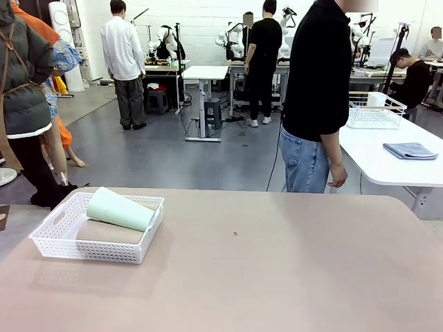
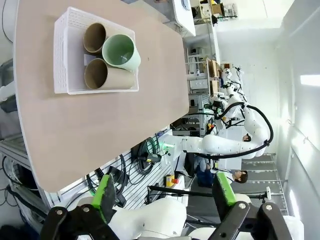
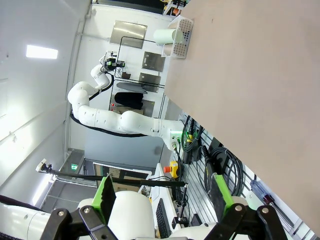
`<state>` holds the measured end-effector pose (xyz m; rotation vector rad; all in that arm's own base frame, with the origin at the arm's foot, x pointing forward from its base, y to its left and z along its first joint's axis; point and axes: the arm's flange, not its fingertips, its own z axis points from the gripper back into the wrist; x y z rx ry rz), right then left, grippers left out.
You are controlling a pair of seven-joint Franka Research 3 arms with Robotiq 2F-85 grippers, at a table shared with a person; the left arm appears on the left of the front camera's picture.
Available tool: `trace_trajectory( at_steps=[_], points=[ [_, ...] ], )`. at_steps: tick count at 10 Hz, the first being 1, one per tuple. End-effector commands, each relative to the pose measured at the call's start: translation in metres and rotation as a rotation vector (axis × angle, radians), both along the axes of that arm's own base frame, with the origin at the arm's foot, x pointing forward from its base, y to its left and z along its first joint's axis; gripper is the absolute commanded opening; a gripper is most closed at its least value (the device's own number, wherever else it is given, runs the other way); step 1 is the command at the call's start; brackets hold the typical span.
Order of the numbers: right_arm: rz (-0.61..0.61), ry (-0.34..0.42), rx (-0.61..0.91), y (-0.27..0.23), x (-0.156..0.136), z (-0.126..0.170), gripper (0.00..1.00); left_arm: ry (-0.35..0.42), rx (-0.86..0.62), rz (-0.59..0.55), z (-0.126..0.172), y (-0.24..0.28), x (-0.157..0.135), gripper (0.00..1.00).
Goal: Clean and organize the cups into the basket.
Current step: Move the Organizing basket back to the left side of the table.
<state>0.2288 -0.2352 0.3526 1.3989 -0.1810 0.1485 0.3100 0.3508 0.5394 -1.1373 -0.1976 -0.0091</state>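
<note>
The white lattice basket (image 1: 97, 252) sits at the table's left side. A mint green cup (image 1: 121, 207) lies on its side in it, resting on a beige-brown cup (image 1: 111, 232). From above, in the left wrist view, the basket (image 2: 61, 50) holds two brown cups (image 2: 95, 73) side by side, with the mint cup (image 2: 120, 52) on top of them. My left gripper (image 2: 164, 196) is open and empty, high above the table and well away from the basket. My right gripper (image 3: 163, 196) is also open and empty, far from the basket (image 3: 184, 31) and the mint cup (image 3: 167, 36).
A person in a black shirt and jeans (image 1: 315, 104) stands at the table's far edge. A white side table (image 1: 387, 166) at the right carries a wire rack (image 1: 374, 111) and a folded grey cloth (image 1: 410, 150). The beige tabletop (image 1: 277, 277) stretches right of the basket.
</note>
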Motion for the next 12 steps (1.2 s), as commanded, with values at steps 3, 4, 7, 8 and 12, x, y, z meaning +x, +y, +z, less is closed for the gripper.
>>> trace_trajectory(
  at_steps=[3, 4, 7, 8, 12],
  points=[
    [0.000, 0.000, -0.010, 0.0011, 0.0016, -0.0001, 1.00, 0.000, -0.002, 0.007, 0.0008, 0.0033, -0.0039, 1.00],
    [0.000, 0.000, -0.010, 0.0011, 0.0016, -0.0001, 1.00, 0.000, -0.002, 0.007, 0.0008, 0.0033, -0.0039, 1.00],
    [0.000, 0.000, -0.010, 0.0011, 0.0016, -0.0001, 1.00, 0.000, -0.002, 0.007, 0.0008, 0.0033, -0.0039, 1.00],
    [0.000, 0.000, -0.010, 0.0011, 0.0016, -0.0001, 1.00, 0.000, -0.002, 0.007, 0.0008, 0.0033, -0.0039, 1.00],
    [0.000, 0.000, -0.010, 0.0011, 0.0016, -0.0001, 1.00, 0.000, -0.002, 0.007, 0.0008, 0.0033, -0.0039, 1.00]
  ],
)
